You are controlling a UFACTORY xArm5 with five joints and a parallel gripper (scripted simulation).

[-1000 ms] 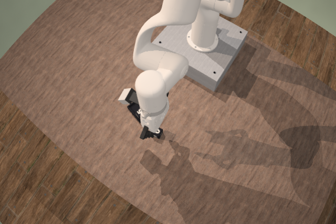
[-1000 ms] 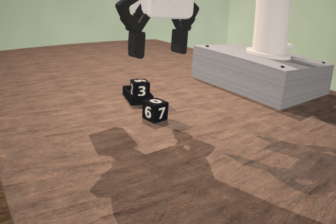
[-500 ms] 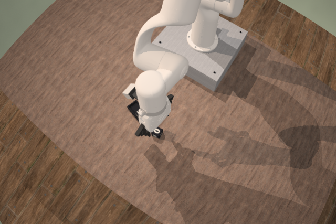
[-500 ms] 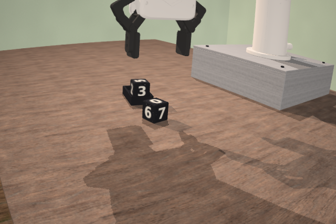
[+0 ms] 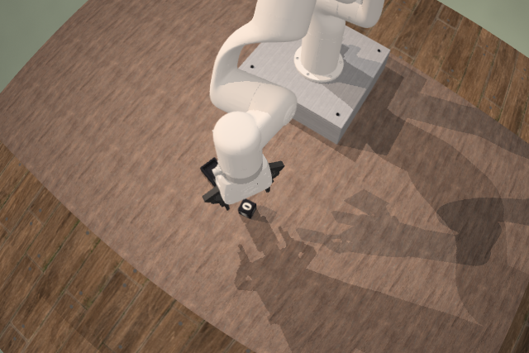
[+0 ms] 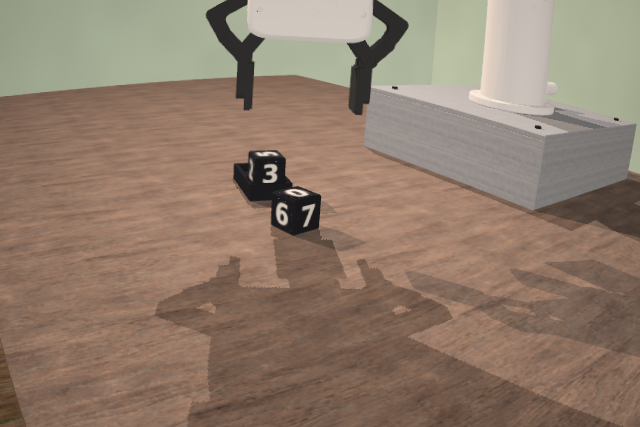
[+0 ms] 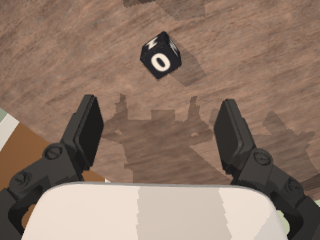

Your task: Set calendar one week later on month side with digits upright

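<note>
My gripper is wide open and empty, high above the table. One black cube stands flat on the table outside the tray, with 0 on top; the exterior view shows 6 and 7 on its sides. It lies ahead of the fingers in the wrist view. The black tray stands behind this cube. The other cube stands in the tray's near part, with 3 facing the exterior camera and 5 on top. The arm hides it in the top view. No month's name is visible.
The grey base block of the arm stands on the table, to the right in the exterior view. The loose cube is close to the tray's near end. Arm shadows fall across the table.
</note>
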